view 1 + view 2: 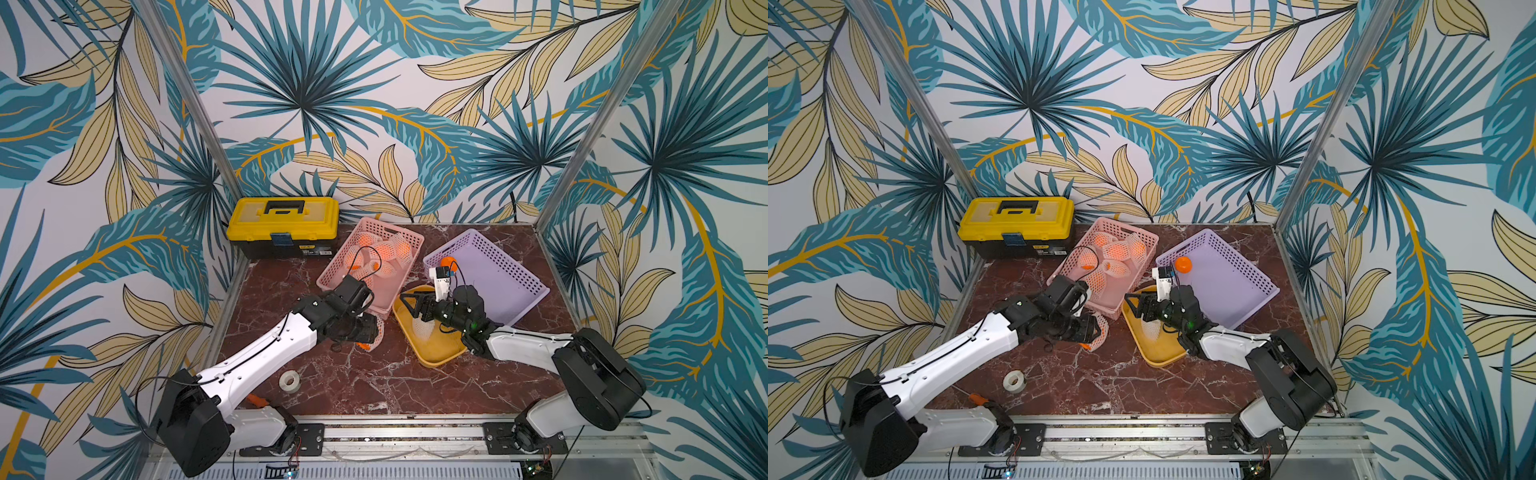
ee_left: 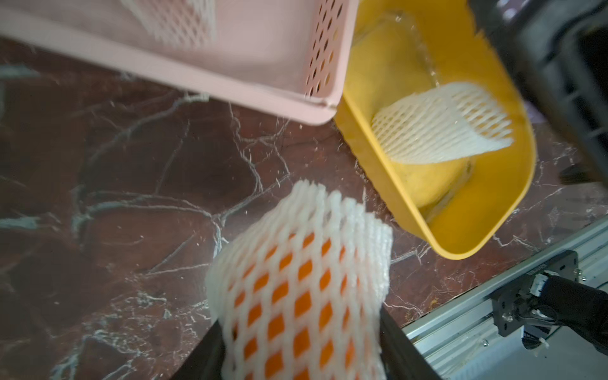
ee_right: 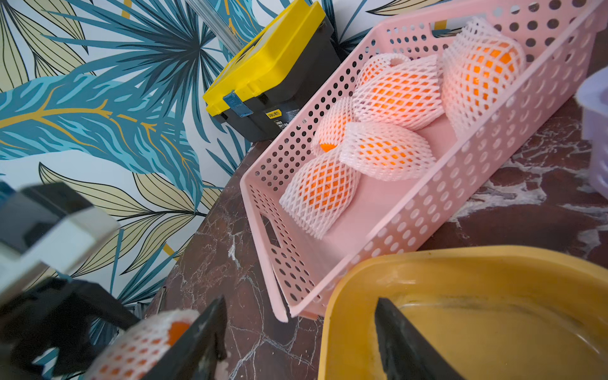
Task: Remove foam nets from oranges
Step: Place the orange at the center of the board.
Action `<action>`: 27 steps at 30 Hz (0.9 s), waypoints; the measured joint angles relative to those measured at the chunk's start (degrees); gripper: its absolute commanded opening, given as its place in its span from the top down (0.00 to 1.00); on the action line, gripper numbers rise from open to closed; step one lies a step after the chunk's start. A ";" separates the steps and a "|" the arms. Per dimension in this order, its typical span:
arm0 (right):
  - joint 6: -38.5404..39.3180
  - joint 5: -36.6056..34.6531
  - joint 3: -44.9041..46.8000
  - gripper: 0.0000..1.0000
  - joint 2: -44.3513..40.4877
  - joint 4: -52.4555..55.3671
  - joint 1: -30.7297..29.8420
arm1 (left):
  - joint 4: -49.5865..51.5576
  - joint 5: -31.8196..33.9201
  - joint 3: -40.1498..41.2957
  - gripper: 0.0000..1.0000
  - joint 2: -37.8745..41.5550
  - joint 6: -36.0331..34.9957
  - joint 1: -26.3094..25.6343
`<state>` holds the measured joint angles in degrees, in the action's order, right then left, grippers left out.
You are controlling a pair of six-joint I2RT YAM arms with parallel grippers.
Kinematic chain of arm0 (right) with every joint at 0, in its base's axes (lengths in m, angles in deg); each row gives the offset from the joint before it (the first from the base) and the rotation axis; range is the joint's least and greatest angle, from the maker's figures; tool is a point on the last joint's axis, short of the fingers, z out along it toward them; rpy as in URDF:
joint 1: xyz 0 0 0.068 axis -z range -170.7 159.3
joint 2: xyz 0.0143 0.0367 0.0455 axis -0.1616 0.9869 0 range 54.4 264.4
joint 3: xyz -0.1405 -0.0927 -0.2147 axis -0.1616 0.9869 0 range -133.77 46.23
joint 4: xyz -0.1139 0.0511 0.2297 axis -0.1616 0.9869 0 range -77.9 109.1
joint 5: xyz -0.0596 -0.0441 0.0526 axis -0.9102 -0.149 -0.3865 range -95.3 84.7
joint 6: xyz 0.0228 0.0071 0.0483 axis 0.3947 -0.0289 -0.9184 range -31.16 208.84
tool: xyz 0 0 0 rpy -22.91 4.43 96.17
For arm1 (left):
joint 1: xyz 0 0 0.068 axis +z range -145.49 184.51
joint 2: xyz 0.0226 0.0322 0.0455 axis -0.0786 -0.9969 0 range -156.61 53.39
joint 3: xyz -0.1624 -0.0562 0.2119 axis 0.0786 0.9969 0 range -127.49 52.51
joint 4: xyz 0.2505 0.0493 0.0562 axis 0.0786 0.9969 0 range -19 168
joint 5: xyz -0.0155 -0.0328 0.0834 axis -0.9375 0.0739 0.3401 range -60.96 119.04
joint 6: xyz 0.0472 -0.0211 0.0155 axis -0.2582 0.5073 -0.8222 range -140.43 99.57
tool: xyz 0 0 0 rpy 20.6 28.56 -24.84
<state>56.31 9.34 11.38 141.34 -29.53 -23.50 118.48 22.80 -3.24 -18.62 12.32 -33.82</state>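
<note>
Foam net (image 2: 302,256) with an orange (image 2: 304,304) inside sits clamped between the jaws of the left claw (image 1: 370,334), over the bench (image 1: 374,386) just off the near end of the pink basket (image 1: 337,257), where more netted oranges (image 3: 394,95) lie. Right claw (image 1: 411,305) stands wide and empty over the yellow tray (image 1: 432,364), above one loose net (image 1: 424,329); a bare orange (image 1: 448,262) lies in the purple basket (image 1: 503,278) beyond it.

Yellow sticker (image 3: 273,114) on black front of toolbox (image 3: 274,56) bore brand lettering, too small to read surely. White label (image 1: 324,252) beside it: illegible.
</note>
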 measured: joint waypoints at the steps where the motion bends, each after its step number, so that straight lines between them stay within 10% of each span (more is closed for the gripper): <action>1: 0.02 -0.02 0.02 0.27 -0.02 0.07 -0.04 | -0.87 -0.04 2.58 0.54 0.79 1.03 -0.35; 27: 5.03 -12.94 2.78 0.29 -22.32 19.69 -9.44 | -8.24 -1.64 5.20 0.08 -8.85 19.82 0.17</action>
<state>61.33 -3.60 14.16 119.02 -9.84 -32.94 110.24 21.16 1.96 -27.47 32.15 -33.64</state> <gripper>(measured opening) 0.713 0.908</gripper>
